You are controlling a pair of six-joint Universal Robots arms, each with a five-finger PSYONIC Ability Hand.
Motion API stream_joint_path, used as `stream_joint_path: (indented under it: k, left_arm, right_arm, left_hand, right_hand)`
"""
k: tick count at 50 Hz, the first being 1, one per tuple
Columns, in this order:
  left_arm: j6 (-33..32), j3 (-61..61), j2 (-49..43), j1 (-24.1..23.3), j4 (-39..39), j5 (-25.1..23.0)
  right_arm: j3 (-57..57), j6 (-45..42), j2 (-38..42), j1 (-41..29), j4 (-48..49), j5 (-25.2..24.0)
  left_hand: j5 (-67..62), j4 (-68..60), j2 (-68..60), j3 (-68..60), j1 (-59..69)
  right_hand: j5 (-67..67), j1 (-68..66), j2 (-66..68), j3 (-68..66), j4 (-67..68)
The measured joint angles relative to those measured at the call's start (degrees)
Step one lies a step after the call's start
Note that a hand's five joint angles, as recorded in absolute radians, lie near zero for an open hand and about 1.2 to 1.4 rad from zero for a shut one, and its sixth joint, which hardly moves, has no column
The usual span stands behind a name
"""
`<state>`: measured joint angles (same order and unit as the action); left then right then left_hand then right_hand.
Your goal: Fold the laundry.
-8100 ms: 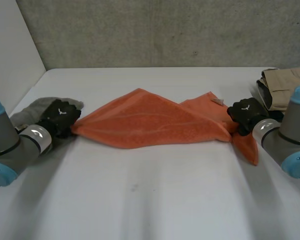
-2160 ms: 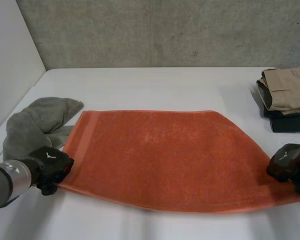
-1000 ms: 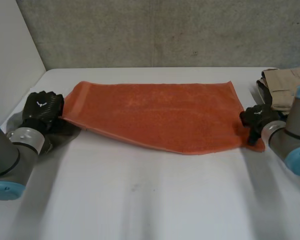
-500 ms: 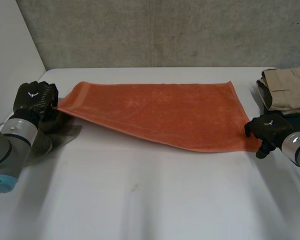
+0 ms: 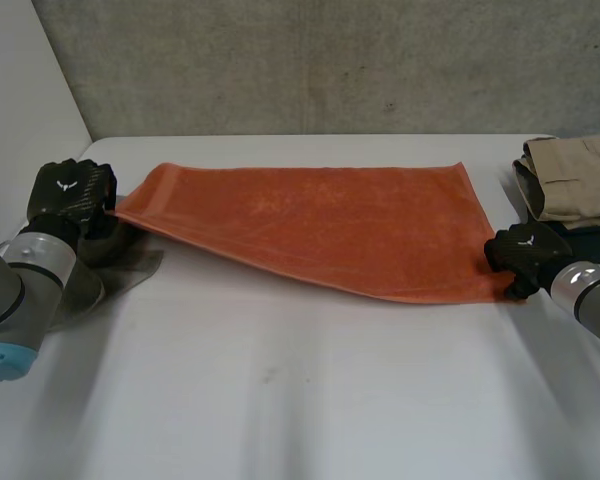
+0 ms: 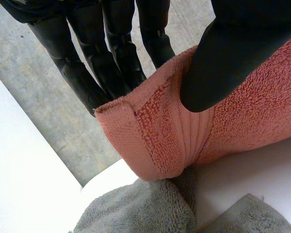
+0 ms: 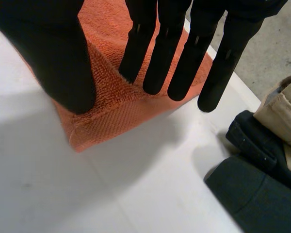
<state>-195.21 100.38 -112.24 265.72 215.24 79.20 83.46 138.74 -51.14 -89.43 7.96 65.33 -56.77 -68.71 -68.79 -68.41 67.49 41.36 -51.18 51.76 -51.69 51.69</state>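
Pinching a corner of the orange towel (image 5: pixel 310 225), my left hand (image 5: pixel 70 195) holds the end far from the folded clothes (image 5: pixel 570 185). The towel's long side runs straight toward the clothes. My right hand (image 5: pixel 525 255) hangs over the corner near the clothes, fingers straight, holding nothing.

The left hand (image 5: pixel 72 192) pinches a corner of the orange towel (image 5: pixel 310 225) between thumb and fingers. The right hand (image 5: pixel 525 255) is held low, fingers straight, thumb spread apart from them.
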Motion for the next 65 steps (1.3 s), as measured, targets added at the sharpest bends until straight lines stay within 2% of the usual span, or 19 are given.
stream_joint_path:
  k: [4,9,13,18,20,23,28,31,36,42,45,48,55,62,63,65]
  left_arm:
    - [-0.03,-0.09,0.07,-0.10,-0.02,-0.01]
    - [-0.24,0.27,0.66,-0.16,-1.44,0.30]
    - [-1.29,1.49,2.28,-0.03,-6.09,0.82]
    - [-6.68,4.30,6.59,0.62,-18.30,1.06]
    - [-10.84,5.91,8.96,1.27,-25.34,1.02]
    - [-17.57,8.31,12.25,2.58,-35.43,0.52]
    - [-30.39,12.73,16.98,5.01,-52.18,-2.59]
    - [-35.03,13.75,17.88,5.30,-56.74,-4.41]
    - [-36.35,11.51,15.61,3.87,-54.93,-4.90]
    - [-28.04,-1.02,5.28,-0.41,-41.88,-0.38]
    - [-25.35,-5.53,1.97,-1.55,-38.72,1.05]
    - [-20.37,-16.59,-5.77,-4.05,-34.62,3.88]
    - [-17.59,-33.26,-17.80,-7.59,-35.18,8.03]
    - [-19.22,-44.27,-25.99,-9.40,-35.53,9.76]
    - [-19.45,-45.41,-26.89,-9.56,-35.35,9.78]
    - [-19.75,-47.11,-28.32,-9.80,-34.95,9.68]
  right_arm:
    - [-1.65,0.10,1.05,-0.51,0.08,0.21]
    - [-3.27,0.41,1.44,-1.28,-0.52,0.85]
    - [-3.65,1.25,-0.28,-1.66,-3.43,2.02]
    - [-3.61,0.70,-4.59,-0.69,-14.47,4.50]
    - [-3.57,-1.23,-6.69,0.40,-21.64,5.71]
    - [-3.39,-5.36,-9.49,2.20,-31.91,7.17]
    - [-2.77,-17.40,-13.51,6.03,-51.21,9.04]
    - [-3.29,-22.48,-13.67,6.87,-56.20,9.60]
    - [-6.11,-23.45,-11.46,5.95,-55.68,10.53]
    - [-13.23,-13.26,-6.02,1.72,-44.02,11.34]
    - [-15.10,-10.03,-4.59,0.43,-40.12,11.58]
    - [-19.18,-4.47,-1.26,-2.21,-31.67,12.87]
    - [-26.87,-1.89,5.48,-5.47,-22.60,16.25]
    - [-34.26,-2.19,11.75,-6.97,-20.65,17.43]
    - [-35.03,-2.16,12.39,-7.14,-20.55,17.48]
    - [-36.47,-2.03,13.56,-7.56,-20.36,17.73]
  left_hand:
    - [0.00,0.00,0.00,0.00,0.00]
    - [0.00,0.00,0.00,0.00,0.00]
    - [0.00,0.00,0.00,0.00,0.00]
    - [0.00,0.00,0.00,0.00,0.00]
    - [0.00,0.00,0.00,0.00,0.00]
    - [0.00,0.00,0.00,0.00,0.00]
    - [0.00,0.00,0.00,0.00,0.00]
    - [0.00,0.00,0.00,0.00,0.00]
    - [0.00,0.00,0.00,0.00,0.00]
    - [0.00,-0.01,0.00,0.00,0.00]
    - [0.00,0.00,0.00,0.00,0.00]
    - [0.00,-0.01,0.00,0.00,0.00]
    - [0.00,-0.01,0.00,-0.01,0.00]
    - [0.00,-0.01,0.00,-0.01,0.00]
    - [0.00,-0.01,0.00,-0.01,0.00]
    - [1.35,2.09,2.49,1.99,-1.82]
  right_hand:
    - [12.93,-11.12,13.24,-12.92,13.01]
    - [15.64,-11.86,15.34,-16.25,16.75]
    - [15.64,-11.86,15.34,-16.32,16.80]
    - [16.21,-11.86,15.34,-16.32,16.81]
    - [16.18,-11.86,15.34,-16.32,16.82]
    - [16.31,-11.86,15.34,-16.39,16.86]
    - [16.45,-11.86,15.34,-16.43,16.97]
    - [16.45,-11.86,15.34,-16.43,16.97]
    - [16.45,-11.86,15.34,-16.43,16.97]
    - [16.61,-11.86,15.34,-16.43,16.97]
    - [16.80,-11.86,15.34,-16.43,16.97]
    - [16.88,-11.86,15.34,-16.43,16.97]
    - [16.89,-11.86,15.34,-16.43,16.98]
    - [16.43,-11.77,14.85,-15.75,16.49]
    - [12.82,-10.10,11.74,-12.35,12.72]
    - [-4.28,6.59,-6.30,4.45,-4.03]
